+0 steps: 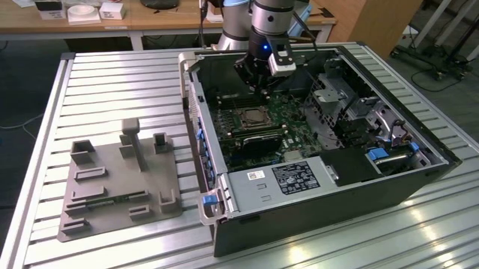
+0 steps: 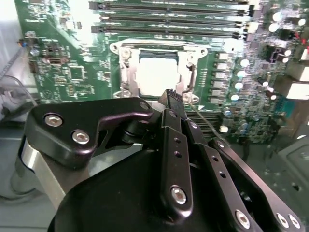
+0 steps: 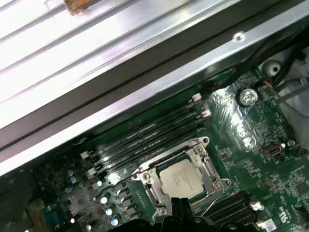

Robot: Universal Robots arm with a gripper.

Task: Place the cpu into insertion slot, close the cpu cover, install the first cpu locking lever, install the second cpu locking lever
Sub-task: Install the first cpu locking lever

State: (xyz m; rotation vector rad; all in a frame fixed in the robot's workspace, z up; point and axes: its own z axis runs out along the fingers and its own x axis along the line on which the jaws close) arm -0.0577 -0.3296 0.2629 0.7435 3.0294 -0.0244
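The cpu (image 2: 157, 75) lies flat in the insertion slot (image 2: 124, 72) on the green board, its silvery top showing; it also appears in the first wrist view (image 3: 181, 179) and the exterior view (image 1: 250, 116). The cpu cover (image 3: 205, 164) lies down around the chip as a silver frame. A thin wire lever (image 2: 203, 115) slants out from the socket's corner. My gripper (image 2: 172, 96) hovers just above the socket's edge, its black fingers pressed together and holding nothing. In the exterior view the gripper (image 1: 258, 87) hangs inside the open case, just behind the socket.
Long black memory slots (image 2: 169, 21) run beside the socket. The case's side wall (image 1: 196, 129) and drive cage (image 1: 333, 95) hem the board in. A grey fixture plate (image 1: 112, 179) sits on the slatted table at the exterior view's left.
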